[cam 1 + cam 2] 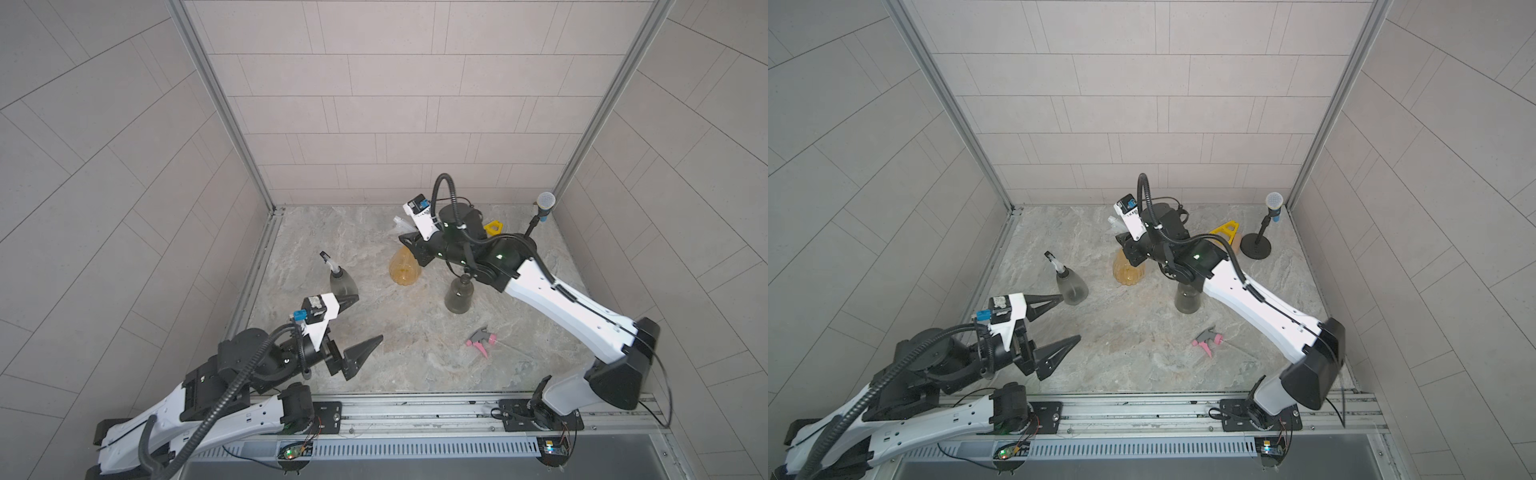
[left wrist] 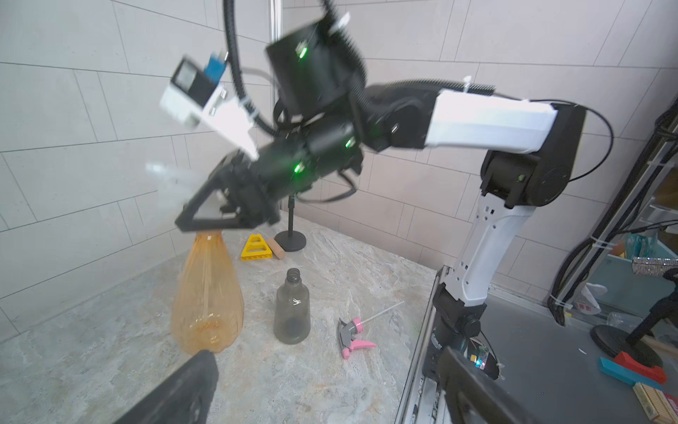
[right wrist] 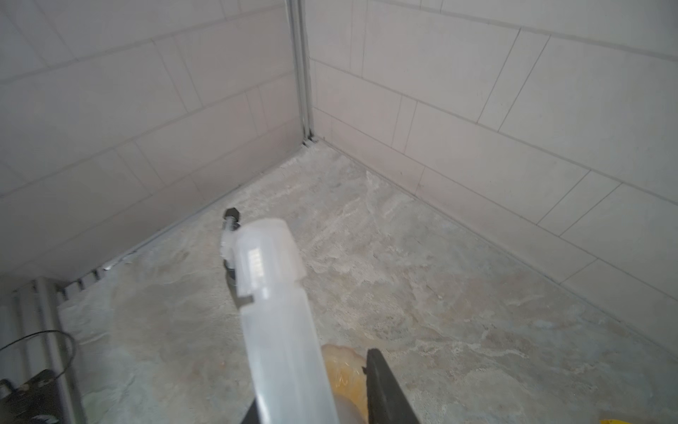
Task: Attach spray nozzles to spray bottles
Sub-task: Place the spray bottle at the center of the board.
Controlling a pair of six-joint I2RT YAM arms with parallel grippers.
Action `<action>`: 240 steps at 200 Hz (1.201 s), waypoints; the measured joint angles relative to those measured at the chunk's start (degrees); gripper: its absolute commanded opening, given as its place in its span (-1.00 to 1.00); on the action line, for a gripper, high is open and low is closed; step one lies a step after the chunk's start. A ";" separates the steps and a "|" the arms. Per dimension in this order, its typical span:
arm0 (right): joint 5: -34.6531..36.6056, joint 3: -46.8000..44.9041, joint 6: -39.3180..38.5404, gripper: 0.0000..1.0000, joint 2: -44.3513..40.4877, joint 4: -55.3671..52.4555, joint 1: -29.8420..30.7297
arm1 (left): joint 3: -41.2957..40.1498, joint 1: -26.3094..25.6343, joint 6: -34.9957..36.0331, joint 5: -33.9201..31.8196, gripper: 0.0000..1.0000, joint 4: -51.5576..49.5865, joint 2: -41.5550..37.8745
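Observation:
My right gripper (image 1: 409, 243) is shut on the translucent whitish spray nozzle (image 3: 279, 312), right over the neck of the upright amber spray bottle (image 2: 207, 293); the fingers hide the neck. In both top views a smoky grey bottle (image 1: 343, 284) at the left carries the white-and-black nozzle (image 1: 326, 259). The other grey bottle (image 2: 292, 312) stands with a bare threaded neck. The grey-and-pink nozzle (image 1: 482, 340) lies on the table near the front right. Just short of the capped grey bottle, my left gripper (image 1: 369, 317) is open and holds nothing.
A microphone on a black round stand (image 1: 1256, 245) is at the back right corner. A yellow triangular block (image 2: 257, 249) and a small wooden peg (image 2: 276, 249) lie beside it. Tiled walls close three sides; a metal rail (image 1: 415, 409) runs along the front edge.

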 measured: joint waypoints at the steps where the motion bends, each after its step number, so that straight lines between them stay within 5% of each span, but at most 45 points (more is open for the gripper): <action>1: 0.09 -0.02 -0.02 -1.00 0.24 0.17 -0.02 | 0.00 0.00 -0.02 -0.04 1.00 0.02 -0.09; 44: 3.72 2.01 -0.04 -1.00 15.15 5.05 -1.31 | -0.96 0.00 -0.31 -1.73 1.00 0.28 -3.23; 84: 6.99 4.52 -0.24 -1.00 19.98 7.78 -2.84 | -1.11 0.00 -0.46 -2.54 1.00 -0.22 -4.39; 137: 8.02 5.09 0.22 -0.18 20.26 8.76 -2.97 | -1.77 0.00 -0.46 -4.09 1.00 -1.07 -7.08; 204: 7.82 8.85 1.29 0.18 21.00 8.02 -3.28 | -2.14 0.00 -0.48 -4.59 1.00 -1.53 -7.39; 215: 7.87 9.44 1.38 0.43 21.00 7.87 -3.28 | -2.47 0.00 -0.48 -4.68 1.00 -1.62 -7.69; 240: 8.22 10.60 1.55 0.57 21.00 7.13 -3.30 | -2.69 0.00 -0.50 -4.70 1.00 -2.05 -8.04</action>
